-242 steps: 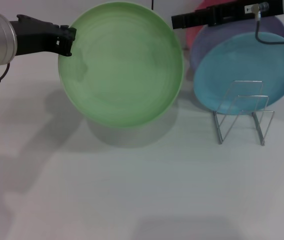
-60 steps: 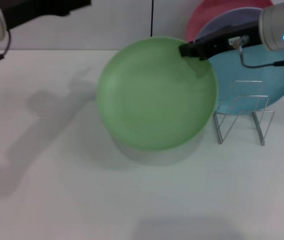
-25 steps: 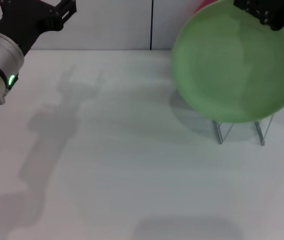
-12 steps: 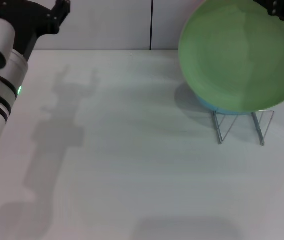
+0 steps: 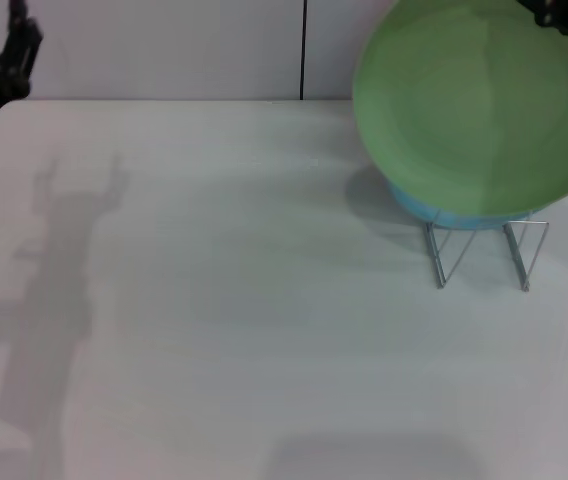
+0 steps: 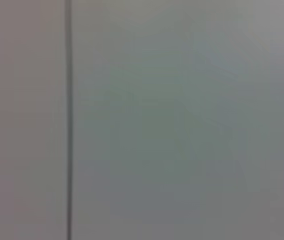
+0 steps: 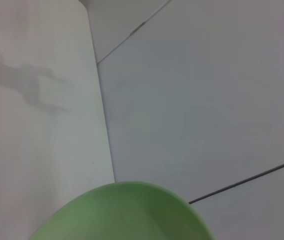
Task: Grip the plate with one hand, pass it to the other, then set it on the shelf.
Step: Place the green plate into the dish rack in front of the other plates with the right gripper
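Note:
The light green plate hangs tilted, its face toward me, at the top right of the head view, just above the silver wire shelf. My right gripper is shut on the plate's upper rim at the picture's top edge. The plate's rim also shows in the right wrist view. The plate's lower edge overlaps the top of the shelf; whether they touch I cannot tell. My left gripper is raised at the far left, away from the plate.
A sliver of the sky-blue plate shows under the green plate's lower edge, behind the shelf. The white table ends at a pale wall at the back. The left wrist view shows only wall.
The left arm has drawn back further to the left, nearly out of view. The green plate has passed from my left gripper to my right, which has carried it above the shelf.

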